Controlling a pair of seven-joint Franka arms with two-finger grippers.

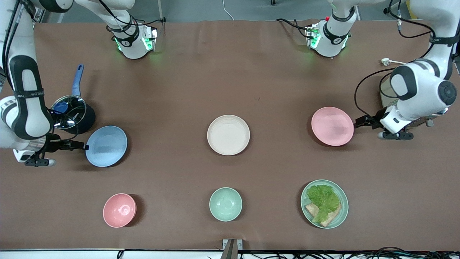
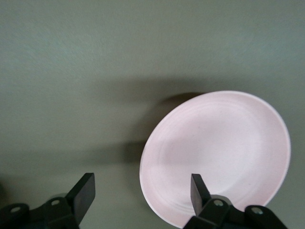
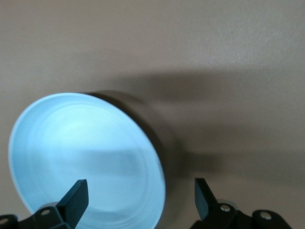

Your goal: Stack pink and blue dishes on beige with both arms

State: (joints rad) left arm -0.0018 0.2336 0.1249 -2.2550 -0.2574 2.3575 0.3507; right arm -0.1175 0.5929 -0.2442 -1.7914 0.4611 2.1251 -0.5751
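At mid-table: beige plate [image 1: 228,135] bare, nothing stacked yet.
Right gripper [image 1: 82,146] at the blue plate [image 1: 106,146] rim, left gripper [image 1: 359,121] at the pink plate [image 1: 332,126] rim; both plates lie flat, not pinched, and wrist views show fingers spread wide.

Small lettering on the glass pot lid and on the arm.

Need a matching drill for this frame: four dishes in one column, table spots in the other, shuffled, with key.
Things:
1. pink plate
2. blue plate
3. beige plate
4. mint bowl

Places:
A. mid-table, between the two coloured plates
B. at the right gripper
C. nearer the front camera than the beige plate
D. at the left gripper

Pairs: 1-D, 2-B, 3-A, 4-C
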